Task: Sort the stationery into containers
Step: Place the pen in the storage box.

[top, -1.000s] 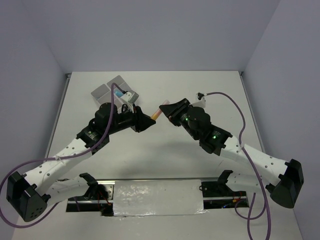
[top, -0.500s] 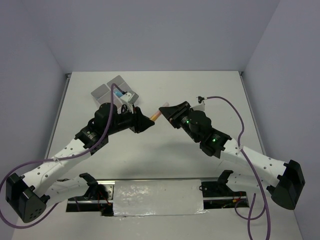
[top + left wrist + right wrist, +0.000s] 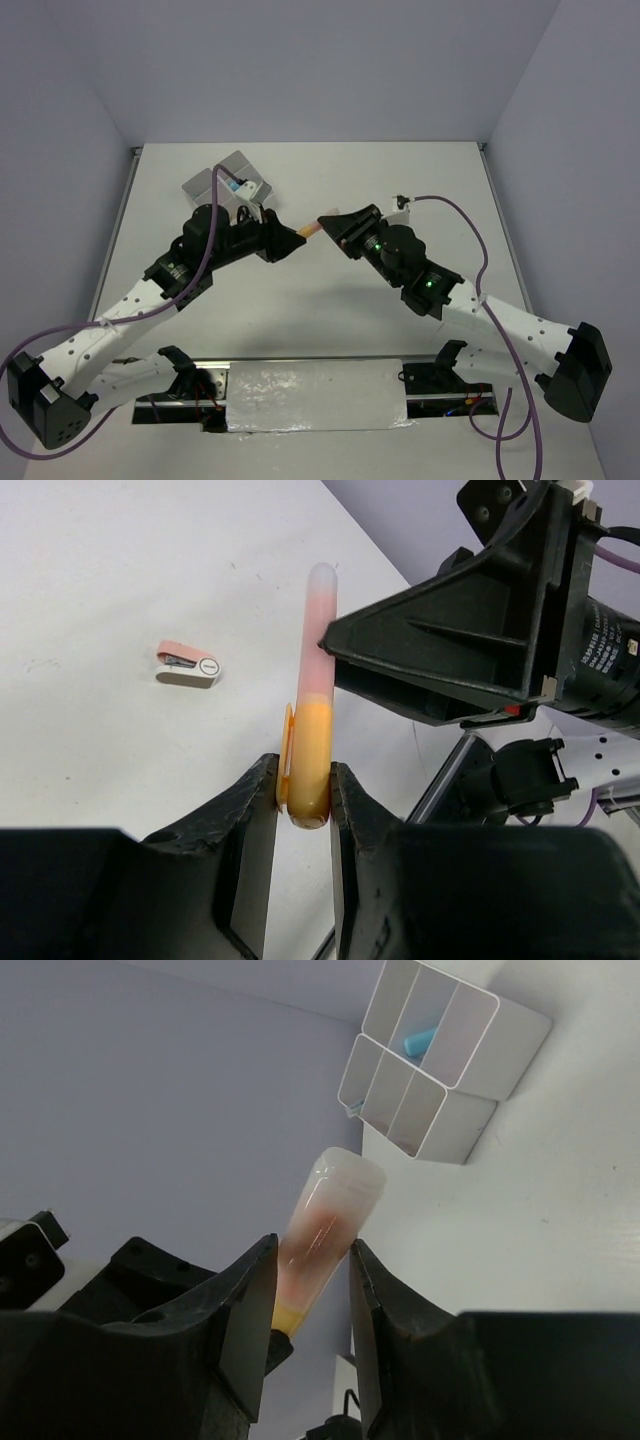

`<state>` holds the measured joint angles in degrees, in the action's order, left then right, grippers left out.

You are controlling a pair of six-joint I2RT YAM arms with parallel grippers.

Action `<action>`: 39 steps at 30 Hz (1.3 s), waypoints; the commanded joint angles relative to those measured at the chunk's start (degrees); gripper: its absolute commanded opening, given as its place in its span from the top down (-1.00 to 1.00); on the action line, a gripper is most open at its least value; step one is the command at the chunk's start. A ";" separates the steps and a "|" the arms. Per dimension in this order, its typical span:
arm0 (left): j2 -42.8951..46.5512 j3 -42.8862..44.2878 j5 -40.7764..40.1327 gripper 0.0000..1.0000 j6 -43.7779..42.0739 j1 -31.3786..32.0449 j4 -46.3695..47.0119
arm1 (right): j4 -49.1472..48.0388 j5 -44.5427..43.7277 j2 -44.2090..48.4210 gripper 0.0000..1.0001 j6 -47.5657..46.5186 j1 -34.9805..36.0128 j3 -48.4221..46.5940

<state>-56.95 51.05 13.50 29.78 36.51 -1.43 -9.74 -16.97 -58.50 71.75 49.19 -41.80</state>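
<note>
An orange marker [image 3: 311, 229] with a translucent pinkish cap hangs in the air between my two grippers. My left gripper [image 3: 288, 242] is shut on its orange end [image 3: 312, 750]. My right gripper [image 3: 331, 222] is opening around the cap end [image 3: 330, 1210], with a gap beside one finger. The white containers [image 3: 225, 180], six oblong compartments, stand at the back left behind the left arm. They also show in the right wrist view [image 3: 455, 1055], with a light blue marker [image 3: 418, 1037] in one compartment. Some other stationery is in view.
A small pink-and-white item [image 3: 188, 664] lies on the white table below the held marker. Both arms meet above the table's middle. A purple cable [image 3: 470, 225] loops over the right arm.
The two grippers have stayed together on the marker. The left arm's elbow has shifted slightly left, and the right arm has edged a little forward.
</note>
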 commanded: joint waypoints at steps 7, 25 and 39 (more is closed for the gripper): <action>0.96 5.20 -9.54 1.00 -0.42 -1.97 7.32 | 9.30 5.98 2.51 -0.14 -7.67 -1.02 -3.11; -28.63 40.24 -20.51 1.00 -5.32 -19.46 -38.62 | 21.24 8.97 8.40 -0.33 -19.00 -11.22 -2.58; -49.50 58.39 -18.60 1.00 -11.06 -23.59 -47.62 | 26.88 9.94 12.62 -0.35 -27.45 -13.06 -2.41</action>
<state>-109.65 109.56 -5.37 19.62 13.67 -49.08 16.36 -7.20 -47.33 47.35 36.80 -42.85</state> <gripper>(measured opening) 0.351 0.672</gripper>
